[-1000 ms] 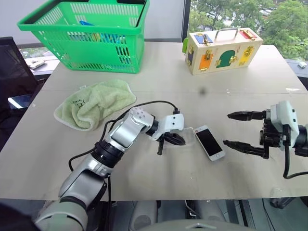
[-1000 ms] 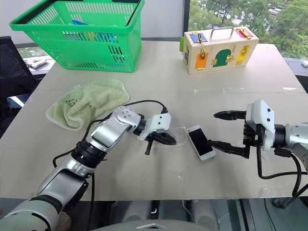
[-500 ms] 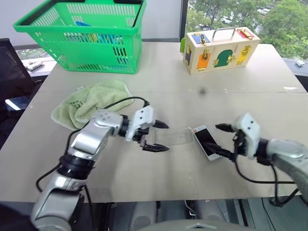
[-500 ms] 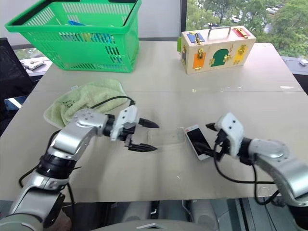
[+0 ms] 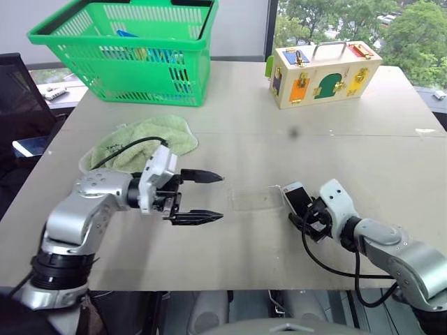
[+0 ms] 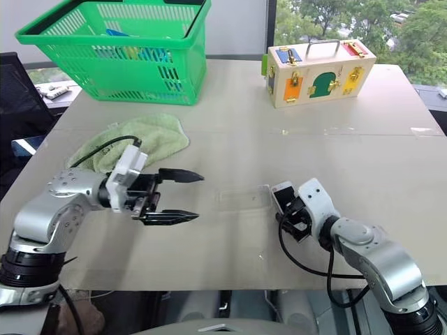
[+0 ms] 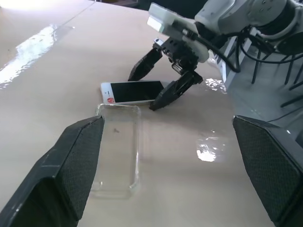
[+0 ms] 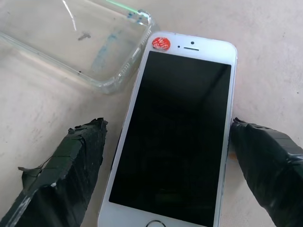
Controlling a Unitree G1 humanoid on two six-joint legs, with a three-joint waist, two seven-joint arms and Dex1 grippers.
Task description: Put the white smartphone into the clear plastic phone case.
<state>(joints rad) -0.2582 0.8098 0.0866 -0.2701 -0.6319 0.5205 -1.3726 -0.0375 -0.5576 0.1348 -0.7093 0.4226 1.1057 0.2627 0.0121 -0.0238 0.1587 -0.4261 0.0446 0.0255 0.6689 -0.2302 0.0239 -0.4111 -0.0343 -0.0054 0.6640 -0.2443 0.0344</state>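
— Since a second ago the left gripper (image 5: 209,197) has let go of the thin, transparent plastic phone case (image 5: 255,198) and drawn back toward the table's left edge, fingers now spread wide over bare wood. What about the other arm?

— Its right gripper (image 8: 165,175) has dropped to the tabletop and now straddles the small white smartphone with the black screen (image 8: 175,132), one black finger (image 8: 71,161) on each long side. Jaws wide; the right finger looks to be against the phone's edge, the left one stands off it.

— Where do the two things lie?

— Flat on the light wooden table (image 5: 363,132), toward its near edge, right of centre. The case lies empty just left of the phone, their corners almost meeting.

— Anything hard to see?

— From the head views the case is little more than a glossy outline, and the gripper hides the phone's near end. The right wrist view cuts off the phone's bottom.

— And the rest?

— A crumpled pale-green towel (image 5: 143,139) near the left edge, a green plastic shopping basket (image 5: 126,52) at the far left corner, a wooden latch box with coloured doors (image 5: 325,70) at the far right. Trees show through the window beyond.
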